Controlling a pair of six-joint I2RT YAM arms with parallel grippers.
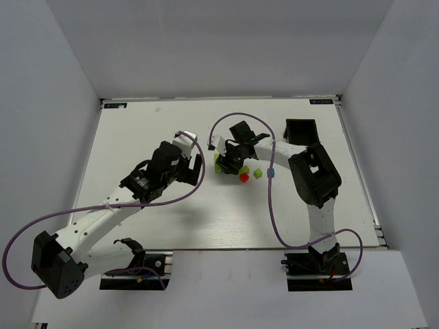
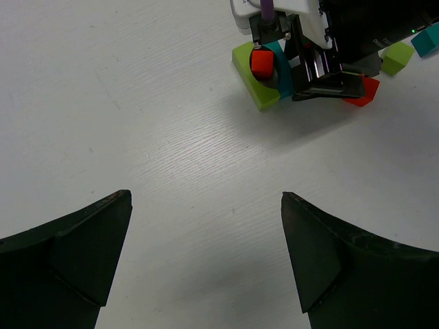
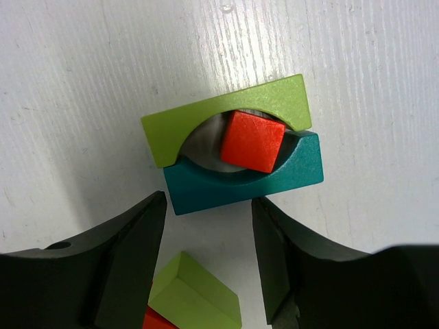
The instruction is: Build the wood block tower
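A lime arch block [image 3: 171, 127] and a teal arch block [image 3: 206, 188] lie flat on the table, facing each other in a ring around a red cube [image 3: 252, 140]. My right gripper [image 3: 209, 202] is open and empty, hovering just beside the teal arch. Between its fingers lies a lime block [image 3: 195, 298] beside a red block [image 3: 154, 321]. In the top view the right gripper [image 1: 230, 161] is over this cluster [image 1: 217, 163]. My left gripper [image 2: 206, 199] is open and empty over bare table, left of the cluster [image 2: 250, 79].
A loose red block [image 1: 244, 177], a green cube [image 1: 258, 173] and a blue cube [image 1: 270, 173] lie right of the cluster. A black rectangular tray [image 1: 302, 129] sits at the back right. White walls enclose the table.
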